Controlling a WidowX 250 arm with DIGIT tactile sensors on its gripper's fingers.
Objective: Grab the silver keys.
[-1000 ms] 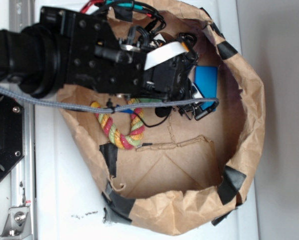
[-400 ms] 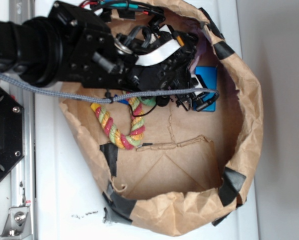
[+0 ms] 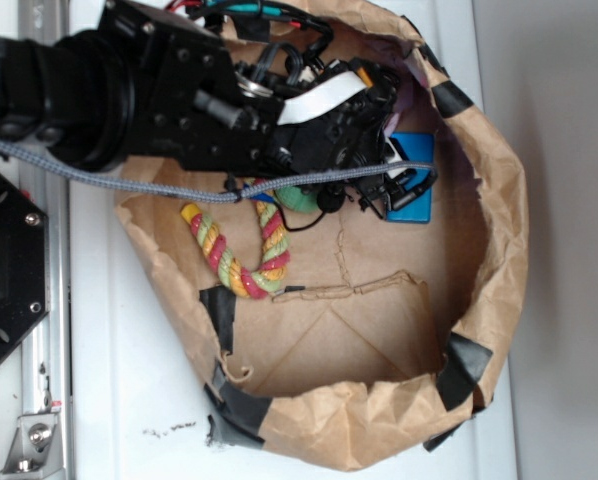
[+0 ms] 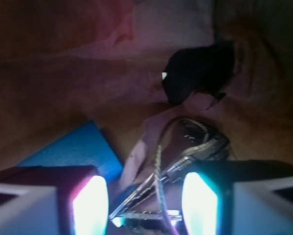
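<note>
Shifted toward the bag's far wall since 1 second ago, the gripper hangs a little over half open, closing astride the silver keys lying beside the blue block.

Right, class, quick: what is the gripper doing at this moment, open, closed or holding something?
Gripper: open, holding nothing yet; the silver keys lie between its two fingers, beside the blue block.
</note>
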